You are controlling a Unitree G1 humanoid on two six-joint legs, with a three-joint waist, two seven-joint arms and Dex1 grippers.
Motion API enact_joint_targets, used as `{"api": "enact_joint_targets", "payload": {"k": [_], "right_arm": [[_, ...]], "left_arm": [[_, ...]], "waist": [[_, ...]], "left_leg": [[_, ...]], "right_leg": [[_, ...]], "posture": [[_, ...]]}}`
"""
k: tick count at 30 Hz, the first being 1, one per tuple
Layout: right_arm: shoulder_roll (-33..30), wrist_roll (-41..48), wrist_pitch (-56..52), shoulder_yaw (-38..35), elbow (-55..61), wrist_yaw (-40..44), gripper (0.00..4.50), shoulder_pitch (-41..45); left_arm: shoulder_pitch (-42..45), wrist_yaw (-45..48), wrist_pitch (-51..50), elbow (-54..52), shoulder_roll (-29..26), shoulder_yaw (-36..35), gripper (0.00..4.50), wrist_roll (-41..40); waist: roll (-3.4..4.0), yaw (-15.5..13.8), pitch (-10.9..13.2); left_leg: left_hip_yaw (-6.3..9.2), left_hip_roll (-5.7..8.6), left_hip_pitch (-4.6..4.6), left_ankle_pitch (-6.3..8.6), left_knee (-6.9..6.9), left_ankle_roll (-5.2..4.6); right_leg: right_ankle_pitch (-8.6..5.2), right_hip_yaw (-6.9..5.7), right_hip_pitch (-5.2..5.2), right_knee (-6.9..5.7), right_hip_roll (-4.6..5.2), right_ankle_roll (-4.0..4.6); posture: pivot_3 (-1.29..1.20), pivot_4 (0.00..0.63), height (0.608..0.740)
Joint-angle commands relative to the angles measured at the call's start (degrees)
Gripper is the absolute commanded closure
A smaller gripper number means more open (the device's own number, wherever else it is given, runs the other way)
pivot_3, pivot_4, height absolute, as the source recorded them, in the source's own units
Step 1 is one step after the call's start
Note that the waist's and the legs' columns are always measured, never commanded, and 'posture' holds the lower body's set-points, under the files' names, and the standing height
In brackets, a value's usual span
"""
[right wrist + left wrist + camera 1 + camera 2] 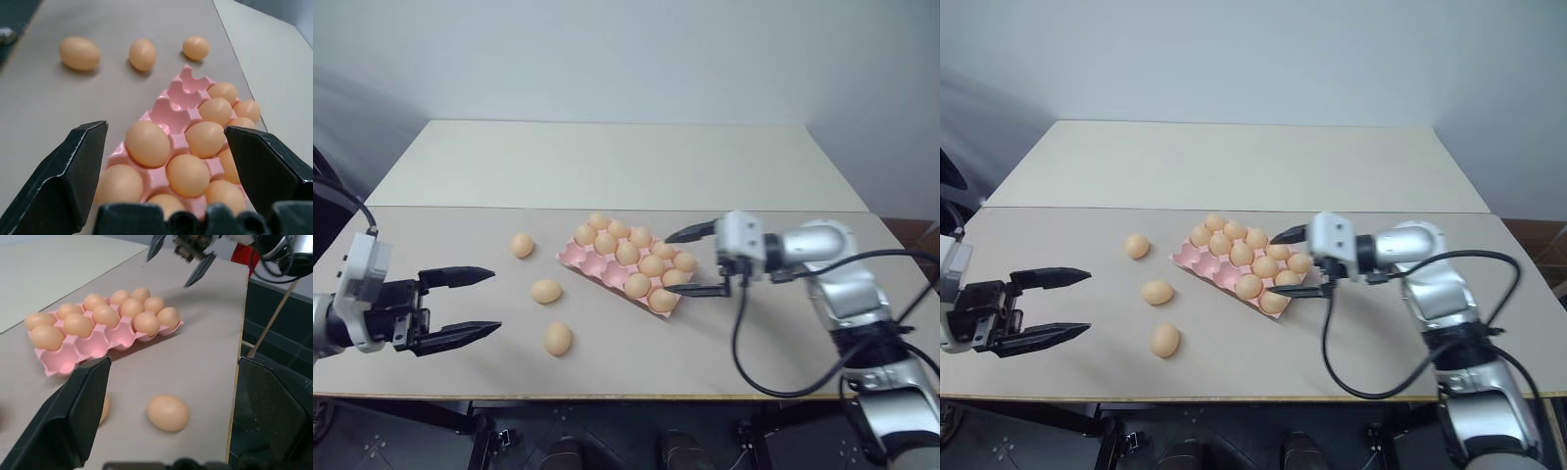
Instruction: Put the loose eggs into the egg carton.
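The pink egg carton lies slantwise at the table's middle, with several eggs in its cups and a few bare cups at its near-left end. Three loose eggs rest on the table to its left: a far one, a middle one and a near one. My right gripper hangs open over the carton's right end, holding nothing, and an egg sits in a cup between its fingers. My left gripper stands open and empty, left of the loose eggs.
The table's front edge runs just below the near egg. A paler second tabletop joins on at the back, against a plain wall. Black cables loop from my right arm over the table's right part.
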State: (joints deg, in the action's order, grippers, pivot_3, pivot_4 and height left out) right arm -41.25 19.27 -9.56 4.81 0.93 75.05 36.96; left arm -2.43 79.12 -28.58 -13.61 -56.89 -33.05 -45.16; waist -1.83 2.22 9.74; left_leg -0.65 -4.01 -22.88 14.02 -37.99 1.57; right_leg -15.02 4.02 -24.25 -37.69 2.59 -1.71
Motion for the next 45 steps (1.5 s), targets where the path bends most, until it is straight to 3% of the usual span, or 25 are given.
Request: {"api": "enact_joint_targets", "payload": {"k": [1,8,16,21,28,38,41,45], "right_arm": [[-3.8,6.4,-4.2,-6.5,4.0,1.4,0.04,-2.2],[-13.0,14.5,-9.3,-16.2,6.0,6.6,0.04,-11.7],[-13.7,15.6,-10.3,-16.8,8.6,4.8,0.04,-13.7],[-13.6,15.8,-10.3,-16.1,8.6,4.3,0.04,-12.9],[-13.0,15.9,-10.3,-15.4,9.5,3.2,0.04,-12.0],[-13.4,16.7,-11.1,-16.5,11.8,1.8,0.04,-13.1],[-13.5,17.2,-11.4,-17.3,12.8,1.1,0.00,-13.9],[-13.7,17.5,-11.5,-17.8,13.2,0.8,0.00,-14.7]], "left_arm": [[-1.6,0.1,1.3,-0.8,-0.8,-3.7,0.00,0.6],[-5.0,-0.4,1.1,-1.8,0.2,-6.0,0.00,0.6],[-4.9,-0.2,1.7,-2.5,0.2,-3.8,0.00,1.3],[-2.8,-0.9,7.1,-4.9,0.7,6.5,0.00,7.8],[6.0,-5.8,19.5,-1.2,5.2,26.7,0.00,24.9],[14.0,-10.7,25.0,8.7,11.7,39.6,0.00,36.5],[14.8,-11.2,26.5,9.7,13.1,40.0,0.60,36.6],[15.9,-9.6,25.1,7.9,14.0,37.5,1.77,31.0]], "waist": [[0.00,0.0,0.0],[0.00,0.0,0.0],[0.00,0.2,0.0],[0.00,-0.1,0.0],[0.01,-1.2,0.0],[0.01,-1.5,0.0],[0.02,-1.5,0.0],[0.03,-1.5,0.0]], "left_leg": [[-0.01,0.00,0.01,0.00,0.00,0.00],[-0.02,0.00,0.03,0.00,0.00,0.00],[-0.04,0.00,0.12,0.00,0.00,0.00],[-0.05,0.01,0.09,0.00,0.00,0.00],[-0.05,0.02,0.05,0.00,0.00,0.00],[-0.04,0.03,0.04,0.00,-0.04,-0.01],[-0.03,0.03,0.04,0.00,-0.06,-0.01],[-0.02,0.03,0.06,0.00,-0.12,-0.01]], "right_leg": [[0.00,0.01,0.00,-0.01,0.00,0.00],[-0.01,0.02,0.03,0.03,0.00,0.00],[-0.02,0.08,0.08,0.00,-0.01,-0.01],[-0.02,0.07,0.10,0.03,0.01,-0.01],[-0.01,0.09,0.06,0.05,-0.01,0.00],[-0.01,0.08,0.08,0.02,-0.02,0.00],[-0.01,0.08,0.11,0.01,-0.01,-0.01],[-0.01,0.08,0.12,-0.06,-0.01,-0.01]], "posture": [[0.00,0.150,0.740],[0.00,0.150,0.740],[0.00,0.150,0.740],[0.00,0.150,0.740],[0.00,0.150,0.740],[0.00,0.150,0.740],[0.00,0.150,0.740],[0.00,0.150,0.740]]}}
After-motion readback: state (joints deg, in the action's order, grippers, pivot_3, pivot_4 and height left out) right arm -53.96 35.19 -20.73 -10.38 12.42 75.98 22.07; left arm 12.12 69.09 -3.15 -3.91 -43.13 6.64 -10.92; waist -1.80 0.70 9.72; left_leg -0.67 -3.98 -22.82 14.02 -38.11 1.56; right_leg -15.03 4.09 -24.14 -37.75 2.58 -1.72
